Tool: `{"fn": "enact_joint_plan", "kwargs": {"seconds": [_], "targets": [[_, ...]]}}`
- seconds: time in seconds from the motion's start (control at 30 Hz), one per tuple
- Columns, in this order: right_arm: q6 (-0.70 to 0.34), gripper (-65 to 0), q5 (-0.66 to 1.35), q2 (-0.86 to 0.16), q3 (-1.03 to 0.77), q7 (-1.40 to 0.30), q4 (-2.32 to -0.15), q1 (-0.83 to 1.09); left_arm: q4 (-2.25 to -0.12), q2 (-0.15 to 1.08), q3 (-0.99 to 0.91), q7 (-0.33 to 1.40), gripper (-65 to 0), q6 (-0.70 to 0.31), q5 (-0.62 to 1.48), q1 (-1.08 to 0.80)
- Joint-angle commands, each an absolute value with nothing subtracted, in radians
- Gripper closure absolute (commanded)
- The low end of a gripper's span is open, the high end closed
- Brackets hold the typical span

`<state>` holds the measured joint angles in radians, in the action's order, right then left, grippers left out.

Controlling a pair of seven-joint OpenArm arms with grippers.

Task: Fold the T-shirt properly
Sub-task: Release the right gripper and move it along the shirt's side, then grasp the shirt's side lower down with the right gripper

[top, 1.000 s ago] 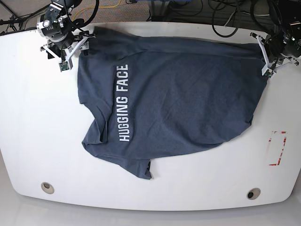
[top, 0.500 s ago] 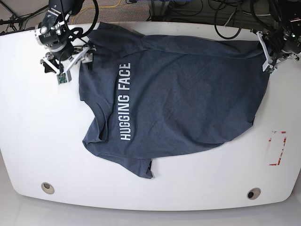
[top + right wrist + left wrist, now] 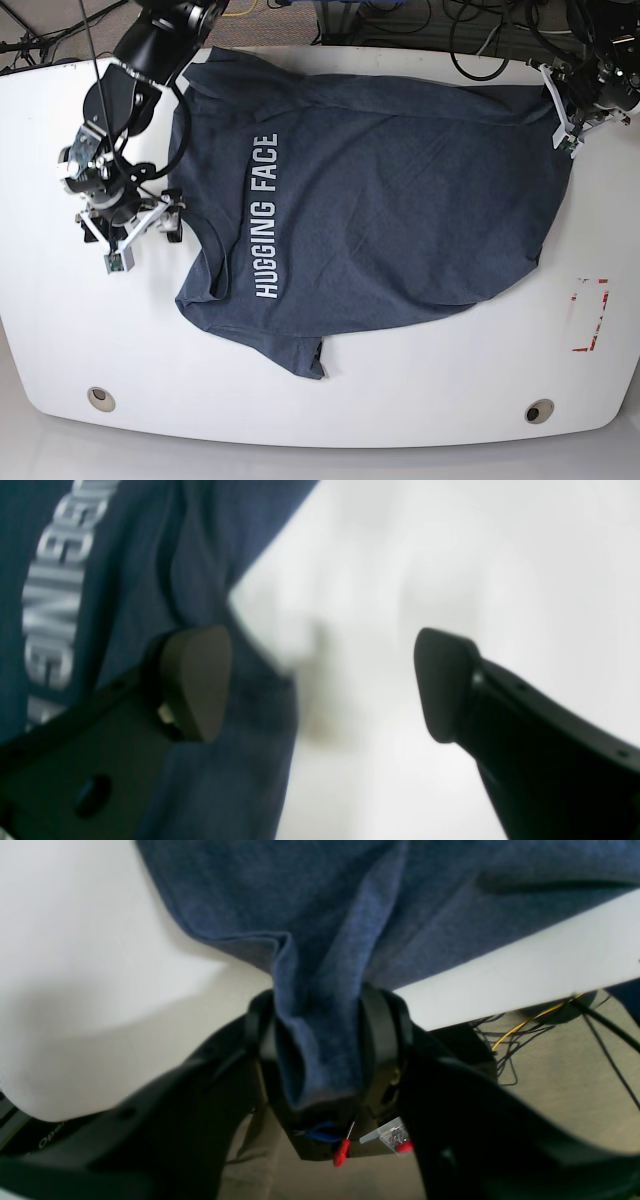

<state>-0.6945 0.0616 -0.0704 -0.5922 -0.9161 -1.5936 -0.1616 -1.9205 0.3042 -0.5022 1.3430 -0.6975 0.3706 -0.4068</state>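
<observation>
T-shirt (image 3: 380, 210): dark blue, lettering up, spread crumpled across white tabletop (image 3: 60, 330), far edge at the back rim.
Left gripper (image 3: 315, 1050): at the shirt's far corner by the tabletop edge; a bunched fold lies between the part-open jaws, whether pinched or merely draped I cannot tell.
Right gripper (image 3: 320, 680): jaws wide apart, holding nothing, straddling the shirt's sleeve-side edge, likely lining up a fresh grasp there.
</observation>
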Motion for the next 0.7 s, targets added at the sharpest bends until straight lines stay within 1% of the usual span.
{"fn": "enact_joint_plan", "kwargs": {"seconds": [0.0, 0.17, 0.37, 0.67], "targets": [[-0.698, -54.7, 0.036, -0.113, -0.595, -0.829, -1.446, -0.286, -1.939, 0.315, -0.504, 1.340, -22.4, -0.698, 0.372, -0.403], [-0.698, -54.7, -0.016, -0.142, -0.595, -0.763, -1.254, -0.415, -1.939, 0.315, -0.506, 1.340, -22.4, -0.698, 0.371, -0.400], [-0.698, -54.7, -0.031, -0.168, -0.596, -0.687, -1.053, -0.535, -1.939, 0.315, -0.506, 1.340, -22.2, -0.698, 0.372, -0.400], [-0.690, -54.5, -0.024, -0.168, -0.601, -0.598, -0.865, -0.641, -1.939, 0.314, -0.506, 1.340, -21.9, -0.698, 0.372, -0.400]]}}
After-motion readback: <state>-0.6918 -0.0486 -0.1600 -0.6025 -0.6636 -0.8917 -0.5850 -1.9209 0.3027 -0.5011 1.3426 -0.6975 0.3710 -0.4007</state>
